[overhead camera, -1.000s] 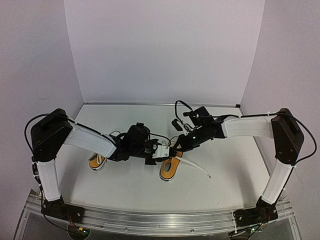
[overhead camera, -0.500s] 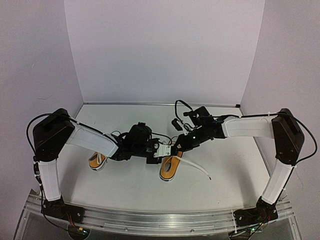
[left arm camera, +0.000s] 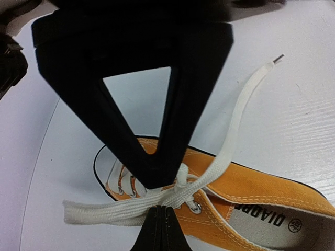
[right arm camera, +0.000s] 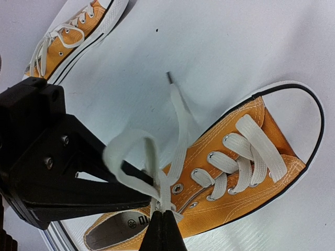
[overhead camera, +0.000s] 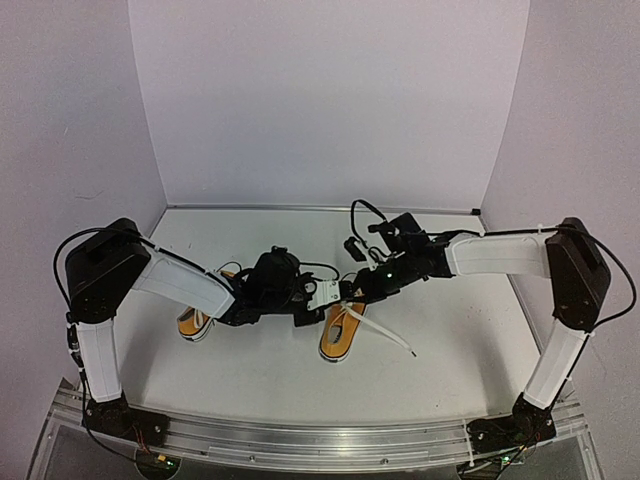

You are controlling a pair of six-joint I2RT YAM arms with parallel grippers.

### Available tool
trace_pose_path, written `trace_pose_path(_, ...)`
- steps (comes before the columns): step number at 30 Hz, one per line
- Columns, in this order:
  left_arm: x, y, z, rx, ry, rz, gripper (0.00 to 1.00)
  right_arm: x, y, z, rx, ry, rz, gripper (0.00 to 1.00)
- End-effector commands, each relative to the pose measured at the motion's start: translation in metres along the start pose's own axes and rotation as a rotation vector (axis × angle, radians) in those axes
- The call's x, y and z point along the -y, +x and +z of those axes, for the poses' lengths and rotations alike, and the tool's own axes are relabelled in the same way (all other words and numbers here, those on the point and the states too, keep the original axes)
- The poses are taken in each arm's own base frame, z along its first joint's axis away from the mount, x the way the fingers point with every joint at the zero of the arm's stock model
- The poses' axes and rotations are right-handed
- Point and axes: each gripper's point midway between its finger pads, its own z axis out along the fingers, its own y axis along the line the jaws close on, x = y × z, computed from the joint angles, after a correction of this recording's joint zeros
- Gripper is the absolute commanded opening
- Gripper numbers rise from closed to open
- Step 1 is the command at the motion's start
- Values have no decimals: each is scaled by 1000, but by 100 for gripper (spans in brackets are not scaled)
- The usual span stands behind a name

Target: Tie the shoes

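One orange-yellow shoe (overhead camera: 338, 338) lies mid-table, and shows in the left wrist view (left arm camera: 251, 191) and the right wrist view (right arm camera: 246, 172). The other shoe (overhead camera: 195, 322) lies to the left, partly under my left arm, and shows at the top left of the right wrist view (right arm camera: 68, 31). My left gripper (overhead camera: 327, 297) (left arm camera: 159, 210) is shut on the white lace (left arm camera: 104, 212) at the top eyelets. My right gripper (overhead camera: 350, 292) (right arm camera: 163, 212) is shut on the base of a lace loop (right arm camera: 131, 149). The two grippers almost touch. A free lace end (overhead camera: 400, 345) trails right.
White walls close the table's back (overhead camera: 320, 208) and both sides. The right gripper's black body (left arm camera: 136, 78) fills the upper left wrist view. The left gripper's black body (right arm camera: 47, 157) fills the left of the right wrist view. An aluminium rail (overhead camera: 320, 440) runs along the near edge.
My left gripper has shifted slightly back and right, closer to the right gripper, keeping hold of the lace. The right arm has barely moved.
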Motion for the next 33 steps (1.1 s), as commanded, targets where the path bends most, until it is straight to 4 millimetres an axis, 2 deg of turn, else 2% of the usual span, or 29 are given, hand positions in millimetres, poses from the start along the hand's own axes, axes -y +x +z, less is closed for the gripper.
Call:
trace_pose_path(1, -27, -29, -7, 84, -95, -75, 0, -13, -14, -15, 60, -26, -24, 0)
trace_pose_path(12, -4, -45, -15, 185, 21, -90, 0, -9, -14, -11, 54, -12, -17, 0)
trace_pose_path(16, -2, -41, -10, 177, 32, -103, 0, -9, -14, -11, 56, -11, -17, 0)
trace_pose_path(22, -15, -32, 3, 138, -34, -130, 0, -10, -14, -15, 61, -10, -19, 0)
trace_pose_path(33, -13, -12, 17, 84, -30, -185, 0, -12, -14, -15, 66, -21, -18, 0)
